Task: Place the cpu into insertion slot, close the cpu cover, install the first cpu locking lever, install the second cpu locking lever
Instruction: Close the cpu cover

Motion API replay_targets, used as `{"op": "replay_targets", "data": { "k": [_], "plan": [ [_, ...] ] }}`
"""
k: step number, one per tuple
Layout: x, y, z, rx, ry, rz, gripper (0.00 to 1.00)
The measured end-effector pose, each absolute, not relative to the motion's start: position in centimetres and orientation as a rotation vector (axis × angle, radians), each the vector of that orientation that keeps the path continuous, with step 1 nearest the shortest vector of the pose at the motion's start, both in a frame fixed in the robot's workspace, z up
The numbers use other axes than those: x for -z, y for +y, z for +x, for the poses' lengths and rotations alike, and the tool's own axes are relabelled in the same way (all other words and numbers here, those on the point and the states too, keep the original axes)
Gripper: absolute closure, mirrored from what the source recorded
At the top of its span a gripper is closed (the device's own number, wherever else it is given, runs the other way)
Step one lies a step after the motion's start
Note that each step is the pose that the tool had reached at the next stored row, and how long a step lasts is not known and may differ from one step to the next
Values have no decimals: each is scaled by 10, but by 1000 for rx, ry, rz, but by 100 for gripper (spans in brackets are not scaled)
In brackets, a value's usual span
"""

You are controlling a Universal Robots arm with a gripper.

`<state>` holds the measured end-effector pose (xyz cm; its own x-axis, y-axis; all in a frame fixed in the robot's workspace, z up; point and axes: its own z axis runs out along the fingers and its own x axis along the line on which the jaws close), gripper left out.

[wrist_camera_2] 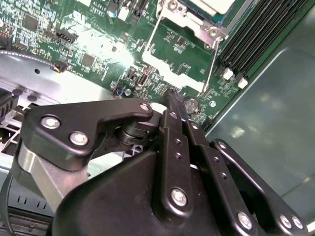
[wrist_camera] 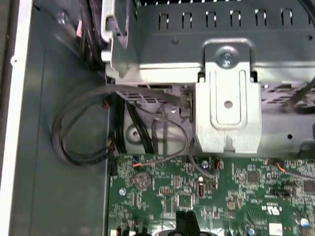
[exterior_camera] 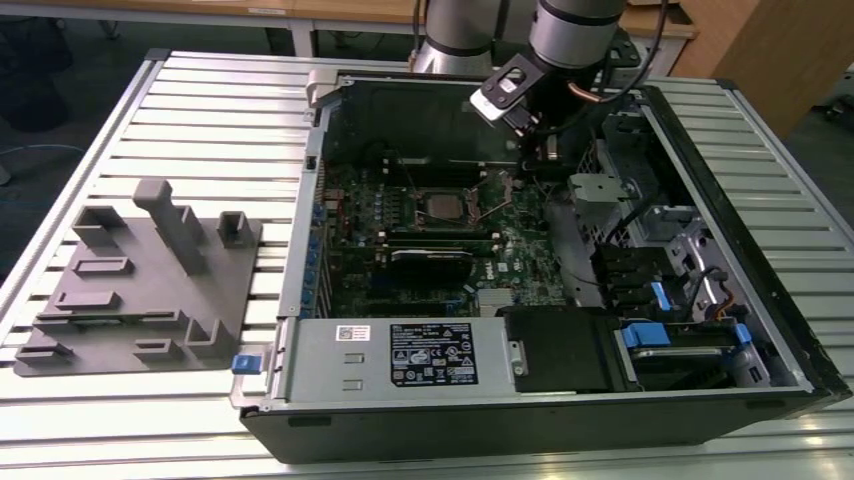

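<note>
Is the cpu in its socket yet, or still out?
In. In the exterior view the cpu lies flat, grey top up, within the socket on the motherboard.

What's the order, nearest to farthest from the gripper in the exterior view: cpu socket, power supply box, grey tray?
From the gripper:
1. cpu socket, mid-board.
2. power supply box, near case wall.
3. grey tray, outside case, exterior view's left.

Green motherboard (wrist_camera: 246, 179), grey cpu (exterior_camera: 441, 205), black computer case (exterior_camera: 534, 428), pale grey ribbed table (exterior_camera: 200, 110), blue clip (exterior_camera: 246, 363)
</note>
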<state>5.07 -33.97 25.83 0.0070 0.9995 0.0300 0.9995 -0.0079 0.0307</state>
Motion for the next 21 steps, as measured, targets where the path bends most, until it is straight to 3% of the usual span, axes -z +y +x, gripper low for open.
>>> {"op": "replay_targets", "data": {
  "k": [21],
  "plan": [
    [-246, -340, 58, -67, 2208, 2233, 89]
  ]
}}
